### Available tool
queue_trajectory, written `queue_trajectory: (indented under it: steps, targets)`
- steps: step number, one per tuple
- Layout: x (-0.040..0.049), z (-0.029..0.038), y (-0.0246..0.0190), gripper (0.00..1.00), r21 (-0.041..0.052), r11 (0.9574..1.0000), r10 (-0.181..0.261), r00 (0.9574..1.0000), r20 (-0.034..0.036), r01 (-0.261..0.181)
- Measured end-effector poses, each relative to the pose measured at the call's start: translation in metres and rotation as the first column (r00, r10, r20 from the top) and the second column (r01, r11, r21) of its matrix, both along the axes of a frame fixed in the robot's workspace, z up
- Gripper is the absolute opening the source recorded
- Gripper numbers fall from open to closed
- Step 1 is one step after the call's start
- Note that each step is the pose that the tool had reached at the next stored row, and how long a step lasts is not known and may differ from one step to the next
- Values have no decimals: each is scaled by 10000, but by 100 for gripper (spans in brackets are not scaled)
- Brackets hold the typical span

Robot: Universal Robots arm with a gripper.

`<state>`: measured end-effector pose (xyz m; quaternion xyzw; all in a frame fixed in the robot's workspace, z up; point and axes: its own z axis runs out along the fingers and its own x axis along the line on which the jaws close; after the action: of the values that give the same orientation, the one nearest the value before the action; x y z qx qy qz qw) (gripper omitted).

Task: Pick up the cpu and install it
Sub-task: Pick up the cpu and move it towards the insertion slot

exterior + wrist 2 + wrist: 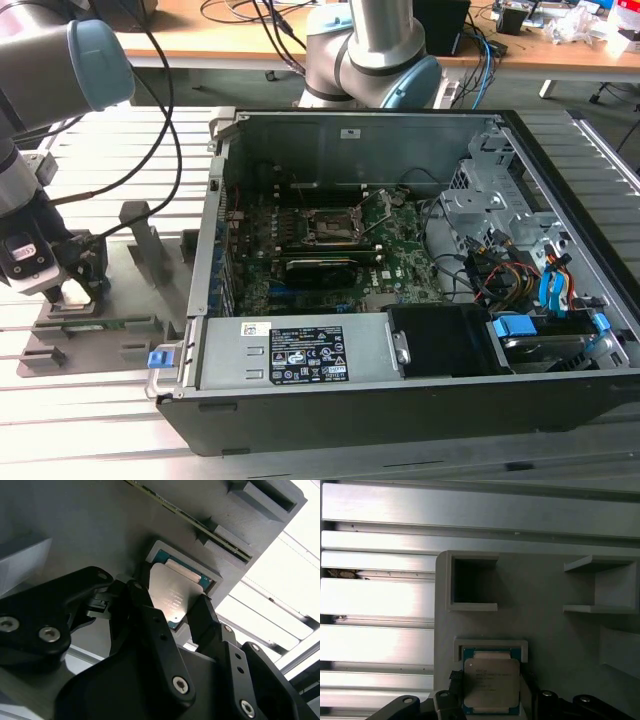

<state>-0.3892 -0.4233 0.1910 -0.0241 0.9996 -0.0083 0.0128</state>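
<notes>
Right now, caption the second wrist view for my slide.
Gripper closed on the cpu, seated in a recess of the grey holder.

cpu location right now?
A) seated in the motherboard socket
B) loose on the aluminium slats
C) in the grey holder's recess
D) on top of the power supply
C: in the first wrist view the cpu lies in the framed recess of the grey holder.

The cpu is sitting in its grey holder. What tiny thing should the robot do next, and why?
Probably lift the cpu gently. Its fingers sit one on each side of the cpu, which lies flat in the grey holder, and they seem to pinch it already. Everything looks lined up, so lifting seems right.
</notes>
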Motion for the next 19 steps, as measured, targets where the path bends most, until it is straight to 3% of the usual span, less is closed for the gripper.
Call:
queue_trajectory:
  steps: [14, 19]
  targets:
    - [-2, 6, 0, 54, -10, 10000, 0, 10000, 4, 0]
    - [-1, 61, 1, 54, -16, 10000, 1, 10000, 1, -1]
